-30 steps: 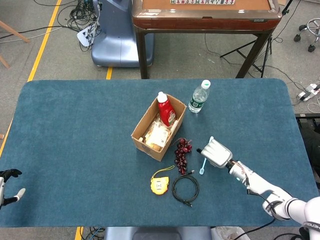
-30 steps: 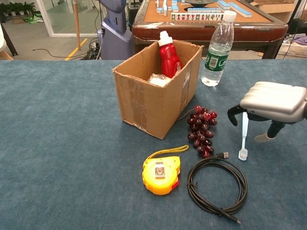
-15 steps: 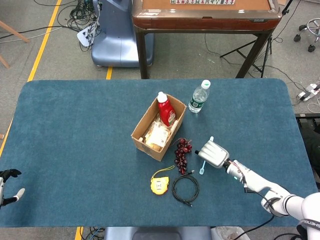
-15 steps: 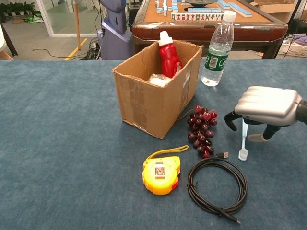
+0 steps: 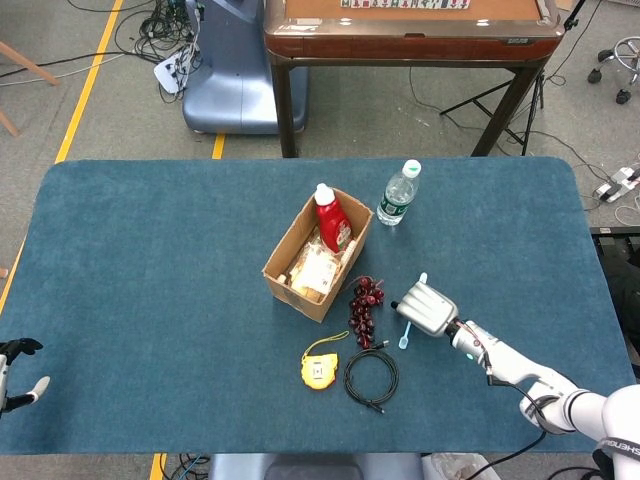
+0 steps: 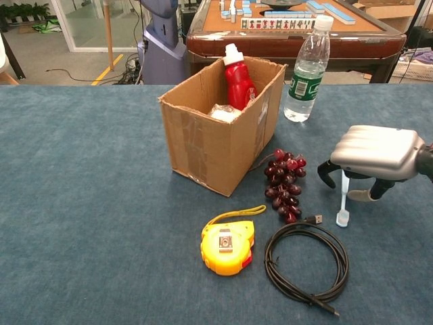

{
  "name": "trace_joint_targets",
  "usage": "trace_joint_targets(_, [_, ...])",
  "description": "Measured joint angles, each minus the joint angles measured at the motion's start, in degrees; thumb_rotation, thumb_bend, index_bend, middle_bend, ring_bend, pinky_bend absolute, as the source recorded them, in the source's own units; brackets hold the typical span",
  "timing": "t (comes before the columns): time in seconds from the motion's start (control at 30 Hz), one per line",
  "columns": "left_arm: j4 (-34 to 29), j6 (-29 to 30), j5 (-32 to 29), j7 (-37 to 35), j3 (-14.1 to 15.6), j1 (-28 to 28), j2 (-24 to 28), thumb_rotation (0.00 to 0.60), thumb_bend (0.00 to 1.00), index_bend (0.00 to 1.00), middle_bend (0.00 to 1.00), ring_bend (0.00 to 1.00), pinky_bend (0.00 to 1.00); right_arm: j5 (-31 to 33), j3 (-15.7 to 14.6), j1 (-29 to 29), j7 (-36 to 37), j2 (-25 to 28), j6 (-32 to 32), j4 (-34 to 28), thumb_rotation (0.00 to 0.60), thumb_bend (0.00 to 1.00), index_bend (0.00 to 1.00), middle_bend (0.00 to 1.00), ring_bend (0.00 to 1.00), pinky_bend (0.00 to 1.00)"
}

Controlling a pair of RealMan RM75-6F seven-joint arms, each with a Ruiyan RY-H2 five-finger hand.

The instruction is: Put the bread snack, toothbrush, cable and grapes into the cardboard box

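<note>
The cardboard box (image 5: 290, 258) (image 6: 206, 145) stands mid-table, open at the top. In it lies the bread snack (image 5: 315, 272) (image 6: 223, 112), beside a red bottle (image 5: 331, 218). Dark red grapes (image 5: 365, 311) (image 6: 284, 184) lie just right of the box. The pale blue toothbrush (image 5: 406, 332) (image 6: 344, 206) lies flat on the cloth. My right hand (image 5: 428, 308) (image 6: 375, 154) hovers low over its handle, fingers curved down on both sides without gripping it. The black coiled cable (image 5: 371, 376) (image 6: 306, 261) lies nearer the front. My left hand (image 5: 15, 375) rests open at the far left edge.
A yellow tape measure (image 5: 320, 366) (image 6: 228, 245) lies left of the cable. A water bottle (image 5: 398, 194) (image 6: 308, 68) stands behind and to the right of the box. A wooden table (image 5: 410, 30) stands beyond the blue table's far edge.
My right hand has shifted slightly left and sunk lower over the toothbrush. The toothbrush and the other objects have not moved.
</note>
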Motion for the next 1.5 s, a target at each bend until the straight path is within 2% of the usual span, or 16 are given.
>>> trace_joint_targets(0.5, [0.1, 0.0, 0.0, -0.1, 0.0, 0.0, 0.1, 0.6, 0.21, 0.38, 0.4, 0.31, 0.49, 0.8, -0.2, 0.1, -0.6, -0.1, -1.2, -0.5, 0.6, 0.37, 0.5, 1.0, 1.0, 0.99])
trace_joint_targets(0.83, [0.1, -0.1, 0.0, -0.2, 0.0, 0.0, 0.1, 0.6, 0.21, 0.38, 0.4, 0.31, 0.49, 1.1, 0.0, -0.1, -0.9, -0.3, -1.1, -0.4, 0.6, 0.4, 0.58, 1.0, 1.0, 0.99])
trace_joint_targets(1.13, [0.1, -0.1, 0.0, -0.3, 0.0, 0.0, 0.1, 0.6, 0.21, 0.38, 0.41, 0.31, 0.49, 1.3, 0.2, -0.4, -0.5, -0.1, 0.0, -0.5, 0.6, 0.41, 0.61, 1.0, 1.0, 0.99])
trace_joint_targets(1.5, [0.2, -0.2, 0.0, -0.1, 0.1, -0.1, 0.0, 0.6, 0.21, 0.38, 0.4, 0.31, 0.49, 1.6, 1.6, -0.9, -2.7, 3.8, 2.9, -5.6, 0.6, 0.41, 0.61, 1.0, 1.0, 0.99])
